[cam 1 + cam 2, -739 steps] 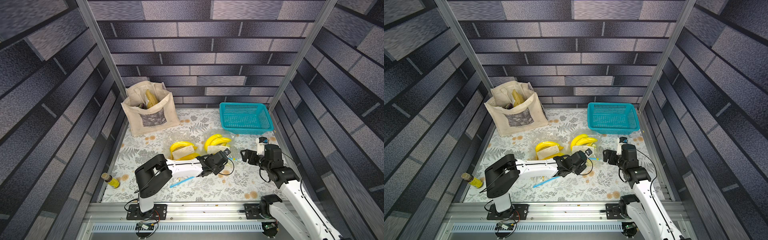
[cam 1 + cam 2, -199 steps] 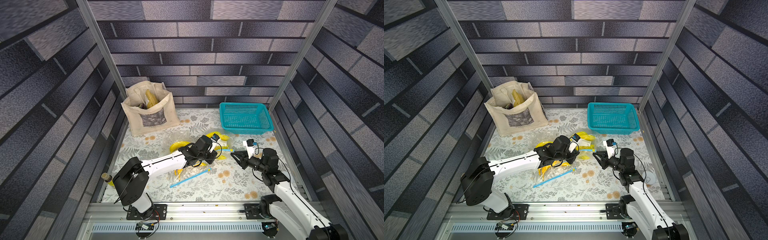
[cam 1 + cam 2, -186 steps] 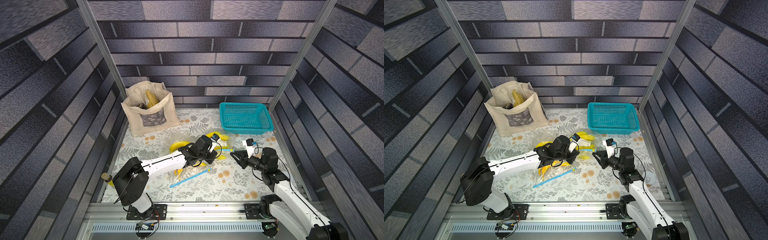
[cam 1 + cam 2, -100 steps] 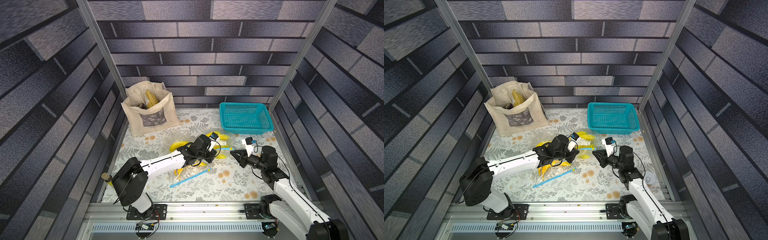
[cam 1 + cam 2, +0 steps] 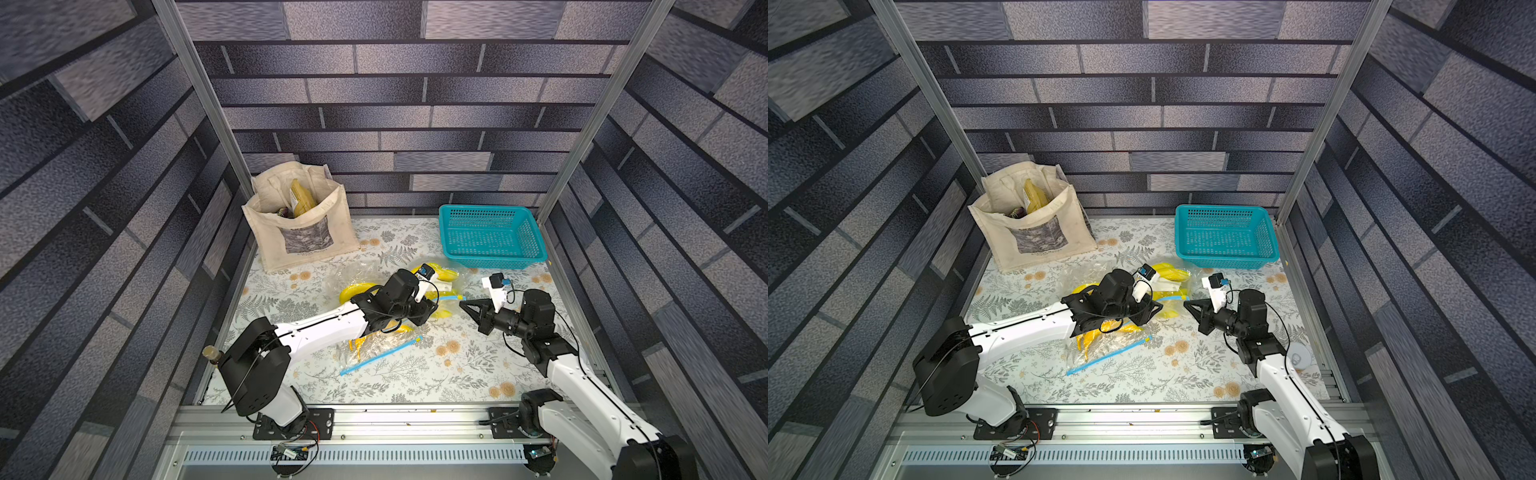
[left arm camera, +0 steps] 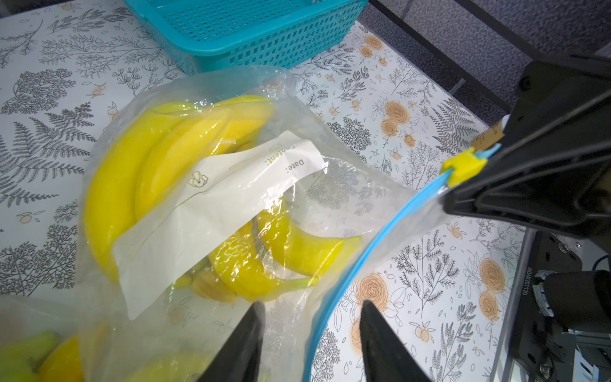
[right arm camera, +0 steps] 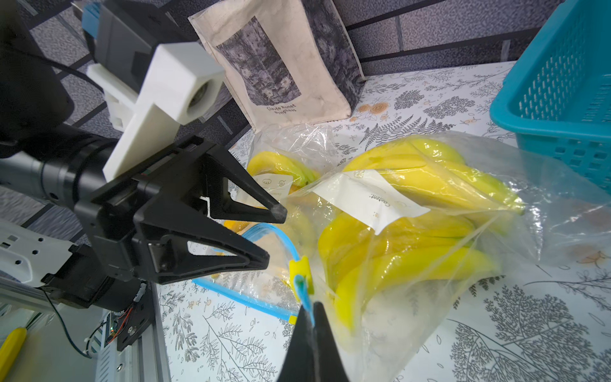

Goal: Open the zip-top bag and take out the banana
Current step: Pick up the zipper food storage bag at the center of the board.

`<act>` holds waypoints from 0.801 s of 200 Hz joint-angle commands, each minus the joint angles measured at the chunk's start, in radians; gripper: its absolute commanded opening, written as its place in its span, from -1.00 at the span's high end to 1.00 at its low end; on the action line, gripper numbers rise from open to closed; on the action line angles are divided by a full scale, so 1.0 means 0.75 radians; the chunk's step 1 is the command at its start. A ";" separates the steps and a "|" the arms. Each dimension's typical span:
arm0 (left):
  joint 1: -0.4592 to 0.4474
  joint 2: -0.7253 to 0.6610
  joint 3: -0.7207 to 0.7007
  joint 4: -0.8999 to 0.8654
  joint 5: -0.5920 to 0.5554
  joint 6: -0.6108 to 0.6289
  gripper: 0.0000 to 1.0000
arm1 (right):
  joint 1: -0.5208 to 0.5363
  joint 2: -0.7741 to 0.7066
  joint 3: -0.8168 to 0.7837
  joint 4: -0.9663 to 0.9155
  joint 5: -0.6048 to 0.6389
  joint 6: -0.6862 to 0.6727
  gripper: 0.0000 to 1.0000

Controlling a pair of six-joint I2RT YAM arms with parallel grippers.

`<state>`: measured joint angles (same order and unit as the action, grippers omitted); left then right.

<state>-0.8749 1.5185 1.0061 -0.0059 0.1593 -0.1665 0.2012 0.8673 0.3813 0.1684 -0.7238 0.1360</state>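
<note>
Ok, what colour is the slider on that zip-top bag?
Yellow slider, riding a blue zip strip; the right wrist view shows it best.

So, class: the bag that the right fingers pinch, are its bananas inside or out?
Inside: the bananas show through the clear plastic of the zip-top bag.

Two arms: left arm (image 5: 320, 328), right arm (image 5: 582, 374). Two tools: left tool (image 6: 311, 303), right tool (image 7: 310, 309). One basket (image 5: 494, 261), one tote (image 5: 303, 241), one bottle (image 5: 210, 354). Banana bags: at least two, far bag (image 6: 347, 185), near bag (image 5: 374, 353); more unclear.
</note>
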 commanded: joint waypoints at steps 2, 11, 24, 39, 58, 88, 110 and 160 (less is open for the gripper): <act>0.016 -0.117 -0.015 0.085 0.111 0.105 -0.12 | 0.011 -0.012 0.049 -0.057 -0.043 -0.033 1.00; 0.031 -0.120 0.011 0.075 0.165 0.129 -0.13 | 0.011 -0.005 0.054 -0.056 -0.057 -0.033 1.00; 0.060 -0.101 0.061 0.054 0.261 0.147 -0.13 | 0.009 0.007 0.062 -0.067 -0.066 -0.046 1.00; 0.076 -0.062 0.122 0.037 0.371 0.176 -0.13 | 0.011 0.011 0.064 -0.068 -0.072 -0.067 1.00; 0.072 0.003 0.194 -0.001 0.523 0.277 -0.12 | 0.011 0.017 0.077 -0.084 -0.092 -0.082 1.00; 0.066 0.076 0.249 -0.027 0.614 0.418 -0.16 | 0.012 0.031 0.103 -0.118 -0.133 -0.106 1.00; 0.065 0.110 0.275 -0.062 0.655 0.462 -0.19 | 0.012 0.042 0.110 -0.128 -0.147 -0.112 1.00; 0.050 0.135 0.290 -0.072 0.631 0.494 -0.25 | 0.010 0.077 0.131 -0.150 -0.178 -0.124 1.00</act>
<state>-0.8307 1.6207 1.1961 -0.0505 0.6048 0.1604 0.2012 0.9184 0.4419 0.0780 -0.8211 0.0643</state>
